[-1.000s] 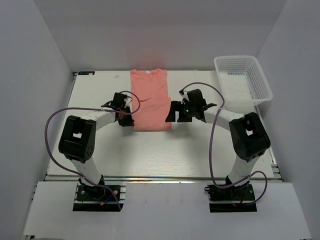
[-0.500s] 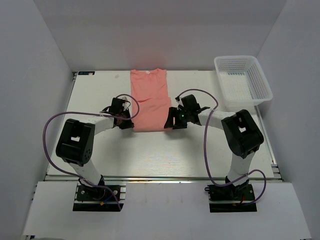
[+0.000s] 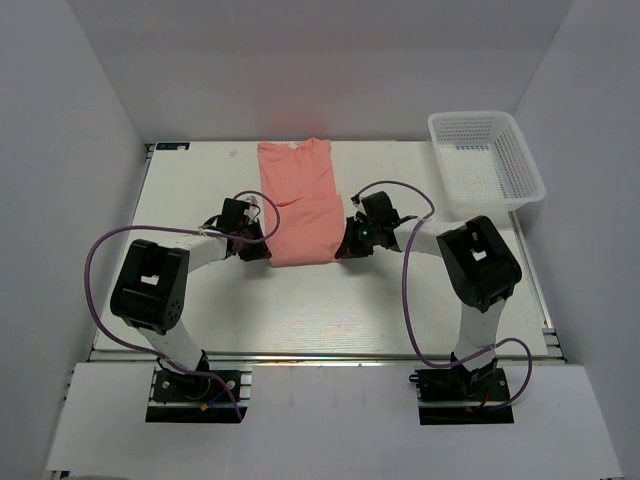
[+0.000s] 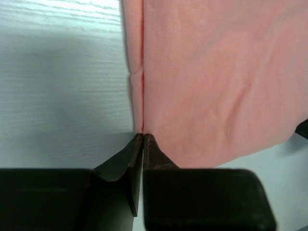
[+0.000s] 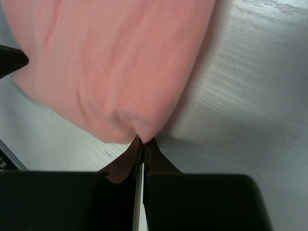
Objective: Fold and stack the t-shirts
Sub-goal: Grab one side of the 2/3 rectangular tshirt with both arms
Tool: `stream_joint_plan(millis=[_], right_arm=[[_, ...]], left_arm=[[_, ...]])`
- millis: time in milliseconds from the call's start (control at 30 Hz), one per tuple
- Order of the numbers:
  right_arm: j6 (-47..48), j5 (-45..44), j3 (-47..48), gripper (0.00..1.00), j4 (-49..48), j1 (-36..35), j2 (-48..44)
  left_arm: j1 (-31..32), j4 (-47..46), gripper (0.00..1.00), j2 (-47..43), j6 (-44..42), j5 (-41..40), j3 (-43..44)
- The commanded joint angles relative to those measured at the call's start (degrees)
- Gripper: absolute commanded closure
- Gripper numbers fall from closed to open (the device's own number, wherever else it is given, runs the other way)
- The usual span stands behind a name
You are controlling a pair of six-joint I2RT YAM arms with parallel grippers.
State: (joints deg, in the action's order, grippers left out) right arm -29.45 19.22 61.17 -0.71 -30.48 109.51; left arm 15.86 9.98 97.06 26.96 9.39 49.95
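A salmon-pink t-shirt [image 3: 299, 200] lies folded into a long strip at the middle of the white table, collar at the far end. My left gripper [image 3: 264, 250] is shut on the t-shirt's near left corner; in the left wrist view the fingertips [image 4: 143, 137] pinch the folded edge of the pink cloth [image 4: 216, 77]. My right gripper [image 3: 342, 249] is shut on the near right corner; in the right wrist view its tips [image 5: 143, 140] bite a small bunch of the t-shirt [image 5: 110, 62].
A white mesh basket [image 3: 485, 164] stands at the far right of the table [image 3: 190, 200]. Purple cables loop from both arms. Grey walls close the table on three sides.
The right gripper lowered to the shirt's near right corner and closed on it. The left gripper slid in at the near left corner and closed further there.
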Motion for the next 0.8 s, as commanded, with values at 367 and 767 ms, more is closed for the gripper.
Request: stream_joint_plan(millis=[367, 767], right_arm=[[1.59, 0.46, -0.96, 1.00, -0.70, -0.72, -1.67], [1.59, -0.50, -0.87, 1.00, -0.08, -0.72, -2.64]], left_arm=[[0.31, 5.05, 0.46, -10.56, -0.07, 2.65, -3.45], [0.84, -1.53, 0.53, -7.15, -1.30, 6.70, -6.98]])
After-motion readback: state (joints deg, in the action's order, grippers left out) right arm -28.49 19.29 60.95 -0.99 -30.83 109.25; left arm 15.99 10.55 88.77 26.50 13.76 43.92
